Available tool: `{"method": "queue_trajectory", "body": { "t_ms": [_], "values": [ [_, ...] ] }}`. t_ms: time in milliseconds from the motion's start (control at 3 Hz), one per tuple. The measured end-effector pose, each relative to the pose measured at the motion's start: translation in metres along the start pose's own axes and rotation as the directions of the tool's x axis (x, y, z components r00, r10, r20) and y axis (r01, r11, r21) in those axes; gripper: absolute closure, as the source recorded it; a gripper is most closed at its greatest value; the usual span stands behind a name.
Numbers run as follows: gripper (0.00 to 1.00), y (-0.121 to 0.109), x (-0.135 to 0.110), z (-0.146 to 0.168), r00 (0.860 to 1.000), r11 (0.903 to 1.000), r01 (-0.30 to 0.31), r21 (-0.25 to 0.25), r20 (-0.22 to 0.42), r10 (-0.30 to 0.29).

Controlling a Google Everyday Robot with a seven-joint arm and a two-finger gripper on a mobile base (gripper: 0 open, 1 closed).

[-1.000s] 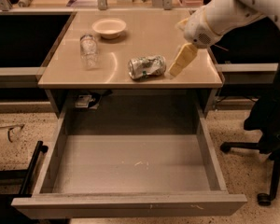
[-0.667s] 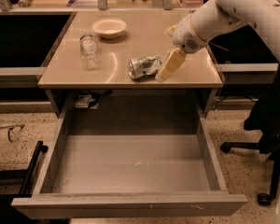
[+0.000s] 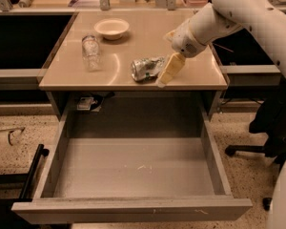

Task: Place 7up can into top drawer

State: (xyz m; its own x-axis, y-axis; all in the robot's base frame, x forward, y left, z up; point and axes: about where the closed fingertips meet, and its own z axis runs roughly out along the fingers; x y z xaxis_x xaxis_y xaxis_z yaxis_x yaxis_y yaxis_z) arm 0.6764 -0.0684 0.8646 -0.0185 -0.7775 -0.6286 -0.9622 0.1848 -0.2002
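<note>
the 7up can is lying on its side near the front edge of the countertop, directly behind the top drawer. the gripper is angling down at the can's right end, touching or just beside it; it is open, not grasping. the drawer is standing pulled out, evidently to receive the can. a glass jar and a bowl are sitting apart to the left.
</note>
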Motion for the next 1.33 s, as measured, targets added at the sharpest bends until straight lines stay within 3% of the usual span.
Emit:
{"method": "queue_trajectory", "body": {
  "t_ms": [667,1000,1333],
  "values": [
    [0.0,-0.01,0.003,0.034,1.0,0.9987,-0.004,-0.05,-0.006,0.003],
    [0.0,-0.01,0.003,0.034,1.0,0.9987,-0.004,-0.05,-0.006,0.003],
    [0.19,-0.01,0.003,0.034,1.0,0.9987,-0.004,-0.05,-0.006,0.003]
  ]
}}
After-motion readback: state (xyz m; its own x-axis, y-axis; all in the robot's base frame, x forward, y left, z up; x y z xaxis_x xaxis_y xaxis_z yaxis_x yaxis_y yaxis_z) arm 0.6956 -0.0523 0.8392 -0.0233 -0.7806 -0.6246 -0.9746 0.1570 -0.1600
